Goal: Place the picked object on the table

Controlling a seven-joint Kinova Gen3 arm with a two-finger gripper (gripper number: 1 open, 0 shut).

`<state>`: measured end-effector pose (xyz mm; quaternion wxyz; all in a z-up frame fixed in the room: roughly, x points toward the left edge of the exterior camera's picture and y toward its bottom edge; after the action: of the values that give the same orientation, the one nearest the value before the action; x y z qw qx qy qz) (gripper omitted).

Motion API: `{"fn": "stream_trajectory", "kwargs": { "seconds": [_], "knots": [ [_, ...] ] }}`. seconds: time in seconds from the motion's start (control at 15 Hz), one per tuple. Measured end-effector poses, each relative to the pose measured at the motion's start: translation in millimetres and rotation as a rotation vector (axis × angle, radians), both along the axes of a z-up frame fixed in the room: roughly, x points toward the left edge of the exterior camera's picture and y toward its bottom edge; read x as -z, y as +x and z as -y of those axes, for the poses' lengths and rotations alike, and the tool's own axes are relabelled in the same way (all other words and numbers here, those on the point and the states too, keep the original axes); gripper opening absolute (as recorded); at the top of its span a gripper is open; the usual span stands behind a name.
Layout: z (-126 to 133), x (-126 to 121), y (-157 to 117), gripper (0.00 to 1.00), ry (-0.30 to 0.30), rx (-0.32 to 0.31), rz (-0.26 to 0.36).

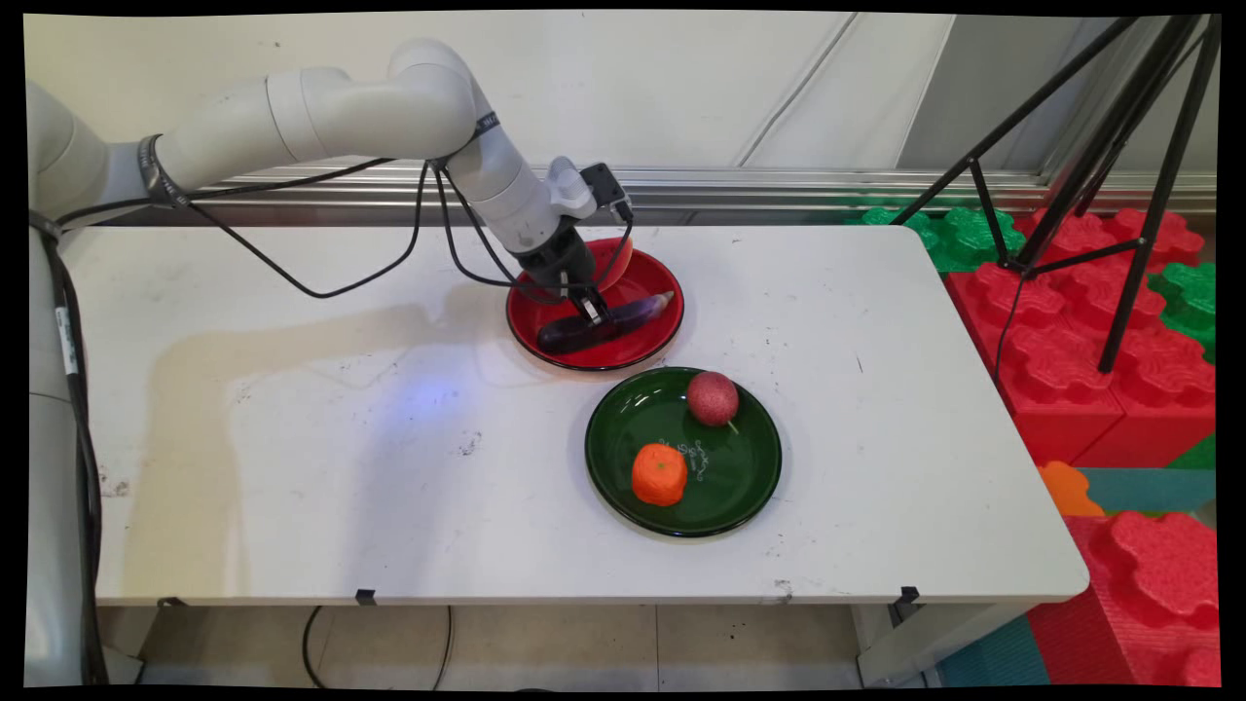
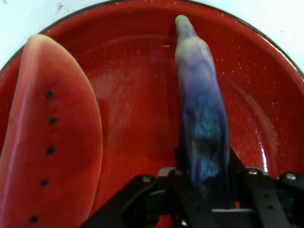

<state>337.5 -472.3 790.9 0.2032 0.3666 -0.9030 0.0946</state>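
A purple eggplant (image 1: 623, 317) (image 2: 202, 109) lies across the red plate (image 1: 642, 287) (image 2: 137, 76). My gripper (image 1: 592, 313) (image 2: 205, 183) is down in that plate with its fingers closed against both sides of the eggplant's middle. A watermelon slice (image 1: 619, 259) (image 2: 47, 137) rests in the same plate, behind the hand in the main view and to the left in the hand view.
A dark green plate (image 1: 745, 477) stands nearer the front, holding an orange fruit (image 1: 659, 474) and a reddish round fruit (image 1: 713, 397). Black tripod legs (image 1: 1090, 166) and red and green foam blocks (image 1: 1061, 331) stand beyond the table's right edge.
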Motion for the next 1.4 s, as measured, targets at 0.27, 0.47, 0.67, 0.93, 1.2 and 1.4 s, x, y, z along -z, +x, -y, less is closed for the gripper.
{"fn": "stream_trajectory", "kwargs": {
  "seconds": [0.27, 0.47, 0.67, 0.93, 1.2, 1.4],
  "knots": [
    [-1.3, -2.6, 2.9, 0.0, -0.006, 0.003, 0.004],
    [-4.3, -8.0, 5.8, 0.0, -0.017, 0.003, 0.003],
    [-10.0, -20.2, 9.6, 0.0, -0.04, -0.001, -0.008],
    [-17.5, -36.0, 14.2, 0.0, -0.067, -0.003, -0.024],
    [-32.5, -63.0, 24.6, 0.0, -0.109, 0.009, -0.05],
    [-42.7, -78.3, 31.5, 0.0, -0.128, 0.013, -0.068]
  ]
}}
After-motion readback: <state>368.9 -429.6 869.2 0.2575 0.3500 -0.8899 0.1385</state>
